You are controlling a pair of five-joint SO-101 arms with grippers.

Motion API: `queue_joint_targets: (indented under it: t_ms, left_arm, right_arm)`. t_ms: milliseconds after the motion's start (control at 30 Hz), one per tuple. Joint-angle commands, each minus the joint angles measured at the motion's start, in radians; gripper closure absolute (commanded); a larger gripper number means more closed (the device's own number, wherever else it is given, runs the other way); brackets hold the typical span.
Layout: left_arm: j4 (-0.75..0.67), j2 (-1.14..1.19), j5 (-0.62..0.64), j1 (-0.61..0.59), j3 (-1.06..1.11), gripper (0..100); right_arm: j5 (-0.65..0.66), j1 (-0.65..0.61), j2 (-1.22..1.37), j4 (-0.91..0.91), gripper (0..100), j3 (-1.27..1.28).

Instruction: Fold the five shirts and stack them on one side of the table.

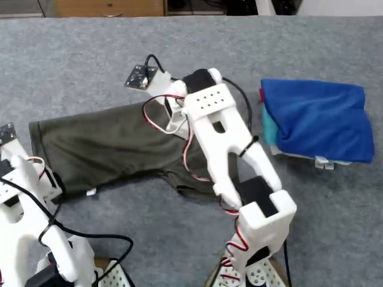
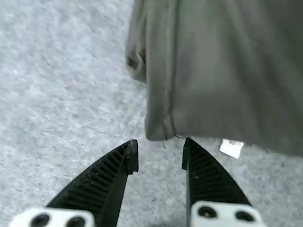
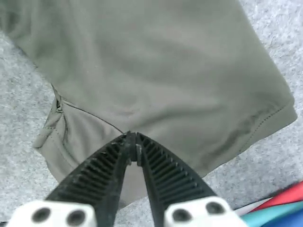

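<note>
Overhead first: one olive shirt (image 1: 114, 143), spread flat but rumpled, lies across the middle of the grey table (image 1: 72, 54). One folded stack (image 1: 314, 119), with a blue shirt uppermost and teal and red edges beneath it, sits well apart on the right arm's side of the table. The white right arm (image 1: 221, 137) stretches out over one end of the olive shirt. The white left arm (image 1: 24, 209) stands at the near corner of the other end. Left wrist view: the left claw (image 2: 160, 153) is narrowly parted and holds nothing. It hangs above bare table, just short of a hemmed corner of the olive shirt, and a small white tag (image 2: 231, 147) pokes out from under the hem close by. Right wrist view: the right claw (image 3: 132, 139) is closed, its tips empty above the olive shirt's cloth near a stitched sleeve hem. The stack's red, teal and blue edges show just beyond.
</note>
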Motion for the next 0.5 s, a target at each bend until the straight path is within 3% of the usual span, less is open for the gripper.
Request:
queue_joint_targets:
  t_ms: [0,267,467]
  left_arm:
    - [-0.086,0.012,-0.012,-0.026,0.025,83]
    - [-0.18,0.159,-0.02,-0.048,0.077,86]
    - [-0.187,0.209,-0.012,0.026,0.083,93]
  right_arm:
    - [0.009,-0.015,-0.01,0.008,99.5,-0.041]
    - [0.009,-0.013,-0.008,0.008,99.5,-0.042]
    - [0.009,-0.013,-0.01,0.006,99.5,-0.044]
